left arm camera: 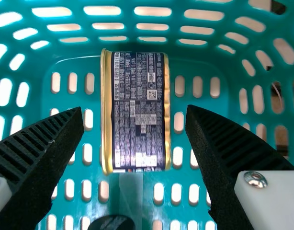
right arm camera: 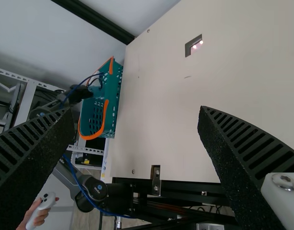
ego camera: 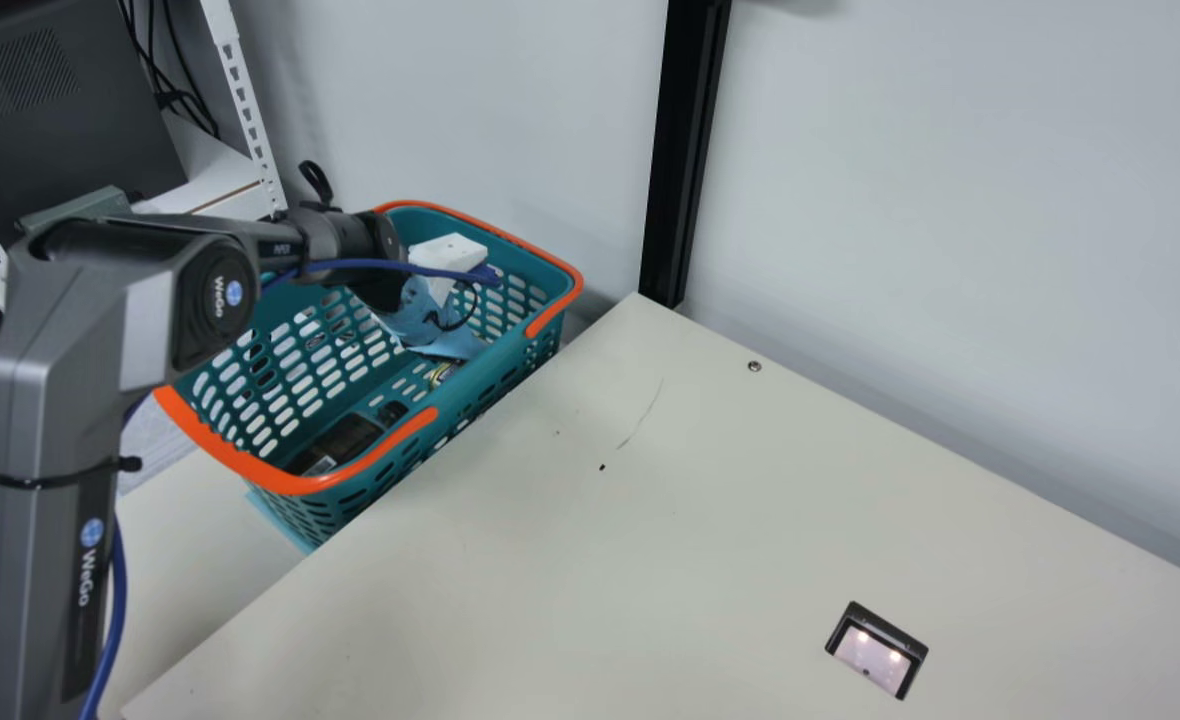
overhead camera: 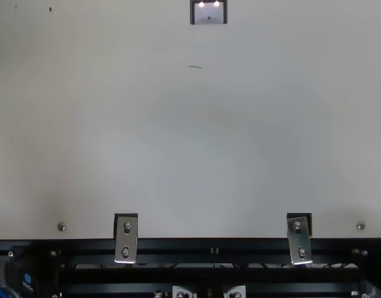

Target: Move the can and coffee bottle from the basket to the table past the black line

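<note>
In the main view my left gripper (ego camera: 430, 315) is lowered into the teal basket (ego camera: 295, 483), over the end nearer the wall. A bit of the can (ego camera: 442, 374) shows below it on the basket floor. The dark coffee bottle (ego camera: 342, 442) lies toward the basket's other end. The left wrist view has the can (left arm camera: 137, 110) lying on its side, with my left gripper (left arm camera: 134, 117) open above it, one finger toward each side. The bottle's black cap (left arm camera: 111, 223) is beside the can's end. My right gripper (right arm camera: 136, 115) is open with nothing between its fingers, away from the basket.
The basket stands against the cream table's (ego camera: 550, 540) left edge, its orange handles folded along the rim. A black post (ego camera: 685, 150) rises at the table's back corner. A small dark-framed recess (ego camera: 876, 650) and thin dark marks (overhead camera: 195, 66) are on the tabletop.
</note>
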Motion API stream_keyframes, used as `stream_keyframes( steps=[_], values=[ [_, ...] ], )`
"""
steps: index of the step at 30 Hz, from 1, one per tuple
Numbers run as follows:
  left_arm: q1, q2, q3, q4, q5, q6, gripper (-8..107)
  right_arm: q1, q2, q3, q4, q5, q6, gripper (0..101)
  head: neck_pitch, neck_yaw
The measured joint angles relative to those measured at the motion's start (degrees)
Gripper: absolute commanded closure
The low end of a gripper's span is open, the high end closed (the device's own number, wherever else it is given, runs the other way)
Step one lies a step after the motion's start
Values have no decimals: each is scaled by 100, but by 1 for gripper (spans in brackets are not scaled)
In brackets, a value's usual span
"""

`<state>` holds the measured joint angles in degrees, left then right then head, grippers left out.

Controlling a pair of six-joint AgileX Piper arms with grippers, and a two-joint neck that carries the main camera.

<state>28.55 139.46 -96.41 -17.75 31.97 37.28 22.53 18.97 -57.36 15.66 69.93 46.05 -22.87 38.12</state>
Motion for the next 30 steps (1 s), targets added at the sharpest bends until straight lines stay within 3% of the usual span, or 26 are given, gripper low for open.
stream_keyframes(
  steps=[4,5,6,11,16,22,30],
  values=[
    [0,264,-313,113,90,-146,9,0,0,0,0,0,0,0,-29,0],
    [0,338,-384,127,126,-175,54,0,0,0,0,0,0,0,-29,0],
    [0,379,-447,143,141,-191,89,0,0,0,0,0,0,0,-29,0],
    [21,476,-565,23,187,-124,89,0,0,0,0,0,0,0,-29,0],
    [92,210,-280,-325,37,218,89,0,0,0,0,0,0,0,-29,0],
    [314,-560,427,-1161,-219,1051,89,0,0,0,0,0,0,0,0,0],
    [702,-2022,1419,-2745,-48,2353,89,0,0,0,0,0,0,0,-29,0]
  ],
)
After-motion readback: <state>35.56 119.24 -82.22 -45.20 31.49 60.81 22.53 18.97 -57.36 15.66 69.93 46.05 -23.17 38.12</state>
